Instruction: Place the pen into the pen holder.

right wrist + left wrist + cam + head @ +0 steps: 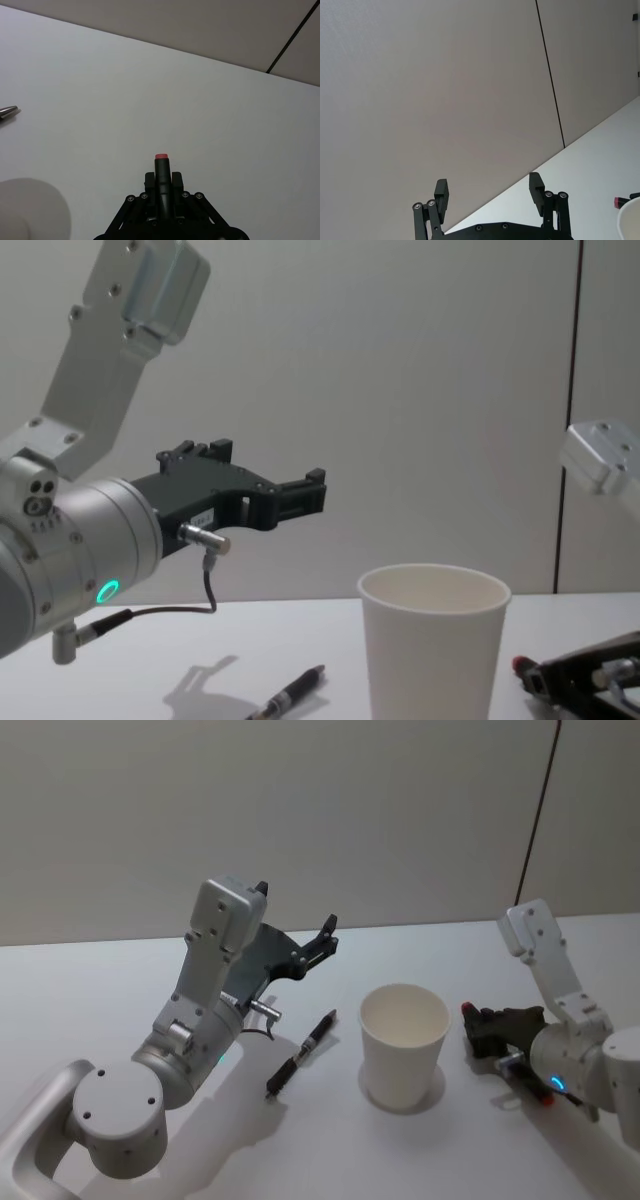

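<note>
Left gripper (325, 938) raised with fingers spread and nothing between them; right gripper (478, 1023) low, clamped on the red-tipped pen (161, 172).

My right gripper sits at table (100, 990) level. Its fingers pinch the pen's black barrel, and the red end projects past the fingertips. The cup (400, 1065) stands upright just to that gripper's left, near it but not touching. A second pen (301, 1054) lies flat on the table below my left gripper, between it and the cup.
</note>
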